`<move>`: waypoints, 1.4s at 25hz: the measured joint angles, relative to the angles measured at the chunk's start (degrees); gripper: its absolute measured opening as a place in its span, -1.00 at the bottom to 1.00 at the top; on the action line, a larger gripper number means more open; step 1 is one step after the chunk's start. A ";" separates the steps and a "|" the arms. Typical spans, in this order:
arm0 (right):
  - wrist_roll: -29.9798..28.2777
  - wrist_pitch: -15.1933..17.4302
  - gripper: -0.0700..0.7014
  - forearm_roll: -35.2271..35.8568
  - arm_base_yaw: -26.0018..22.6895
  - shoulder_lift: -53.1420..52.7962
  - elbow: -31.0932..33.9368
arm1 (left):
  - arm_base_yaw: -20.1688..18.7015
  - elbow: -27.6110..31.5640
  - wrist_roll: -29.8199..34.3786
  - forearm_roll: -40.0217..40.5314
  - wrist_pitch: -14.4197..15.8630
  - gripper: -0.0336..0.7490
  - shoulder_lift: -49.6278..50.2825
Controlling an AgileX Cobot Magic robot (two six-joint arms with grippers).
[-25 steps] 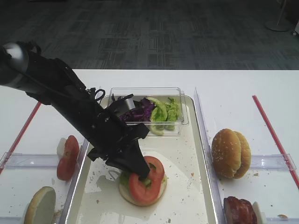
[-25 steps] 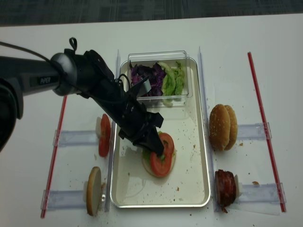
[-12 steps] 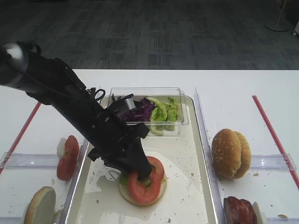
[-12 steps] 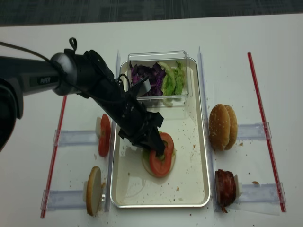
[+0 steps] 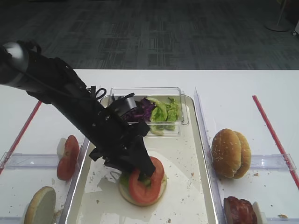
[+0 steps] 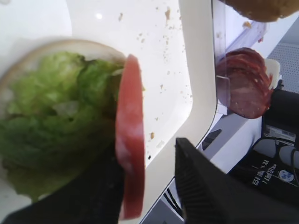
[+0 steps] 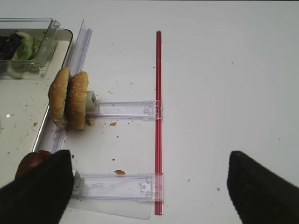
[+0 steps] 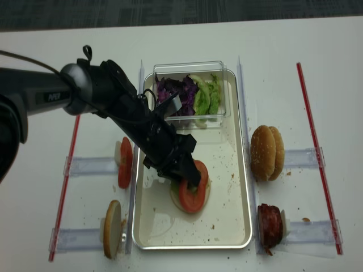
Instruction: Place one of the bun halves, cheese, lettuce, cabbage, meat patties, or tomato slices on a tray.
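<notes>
In the tray lies a bun half with lettuce on it and a red tomato slice on top. My left gripper hangs low over this stack, open. In the left wrist view the tomato slice leans against the left finger, with a clear gap to the right finger. My right gripper hovers over the bare table to the right of the tray, open and holding nothing.
A clear tub of purple cabbage and lettuce sits at the tray's far end. Two bun halves and meat patties stand in holders on the right. More tomato slices and a bun half stand on the left.
The left jaws have parted and the tomato slice now rests on the lettuce. The left arm has barely shifted.
</notes>
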 joint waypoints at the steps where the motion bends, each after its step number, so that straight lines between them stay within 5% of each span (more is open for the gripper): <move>1: 0.00 0.00 0.94 0.00 0.00 0.00 0.00 | 0.00 -0.39 0.00 0.28 0.31 -0.32 0.00; 19: 0.00 0.00 0.94 0.00 0.00 0.00 0.00 | 0.00 -9.89 -8.47 12.39 2.89 -0.32 0.00; 35: -0.10 0.00 0.94 0.00 0.00 0.00 0.00 | 0.00 -18.54 -21.54 32.84 3.92 -0.32 -3.15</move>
